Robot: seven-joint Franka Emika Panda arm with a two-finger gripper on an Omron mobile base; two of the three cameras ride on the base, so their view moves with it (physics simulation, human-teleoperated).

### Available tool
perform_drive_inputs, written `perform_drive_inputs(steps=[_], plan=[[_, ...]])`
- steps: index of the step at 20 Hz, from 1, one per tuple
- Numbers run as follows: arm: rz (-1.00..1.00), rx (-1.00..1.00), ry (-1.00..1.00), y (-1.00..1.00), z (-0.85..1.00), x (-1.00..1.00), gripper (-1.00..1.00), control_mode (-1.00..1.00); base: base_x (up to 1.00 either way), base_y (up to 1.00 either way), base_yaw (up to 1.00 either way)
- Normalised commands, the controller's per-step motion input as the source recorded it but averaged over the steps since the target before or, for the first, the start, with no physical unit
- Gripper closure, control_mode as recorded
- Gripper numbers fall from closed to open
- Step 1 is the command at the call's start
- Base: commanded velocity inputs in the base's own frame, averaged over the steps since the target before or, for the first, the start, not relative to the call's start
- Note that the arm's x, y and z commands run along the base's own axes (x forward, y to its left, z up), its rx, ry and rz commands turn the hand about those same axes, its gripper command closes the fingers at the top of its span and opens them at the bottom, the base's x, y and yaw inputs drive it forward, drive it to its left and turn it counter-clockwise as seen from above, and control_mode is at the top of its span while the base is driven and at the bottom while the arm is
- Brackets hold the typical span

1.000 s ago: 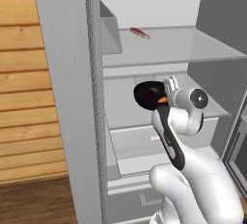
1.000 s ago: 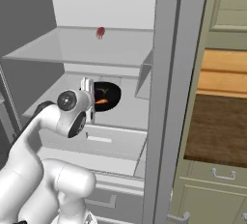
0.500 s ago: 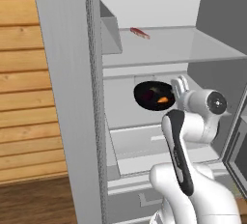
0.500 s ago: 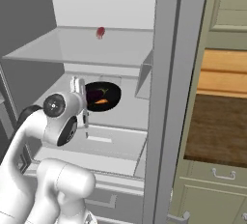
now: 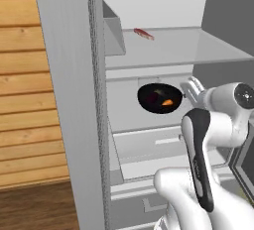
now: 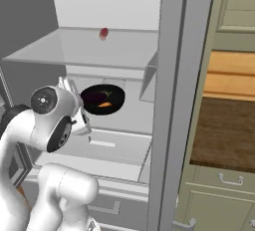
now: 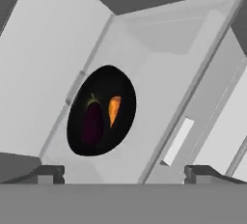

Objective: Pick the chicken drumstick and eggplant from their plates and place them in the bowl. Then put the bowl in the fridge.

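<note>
The black bowl [image 5: 159, 98] sits on a fridge shelf [image 5: 144, 120] at centre frame, with the eggplant [image 7: 91, 122] and chicken drumstick [image 7: 114, 109] inside. The likeliest trouble is the arm clipping the bowl or the shelf edge while backing out, judging by how near the gripper [image 5: 192, 87] hangs right of it. Its fingers [image 7: 46, 172] stand wide apart, holding and touching nothing.

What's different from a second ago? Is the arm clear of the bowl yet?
The gripper has drawn back a little, away from the bowl; its fingers were at the bowl's rim a second ago and now stand open and apart from it. The bowl stayed on its shelf with the eggplant and chicken drumstick inside. The red strip of food on the upper shelf has not moved.
</note>
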Motion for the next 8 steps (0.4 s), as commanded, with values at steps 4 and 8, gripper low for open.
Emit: perform_drive_inputs(steps=[4,8], plan=[[0.16,-0.35,-0.03,0.0,0.0,-0.79,-1.0,-1.0,0.0,0.0,0.0],[0.17,-0.35,0.0,0.04,0.28,-0.44,-1.0,-1.0,0.0,0.0,0.0]])
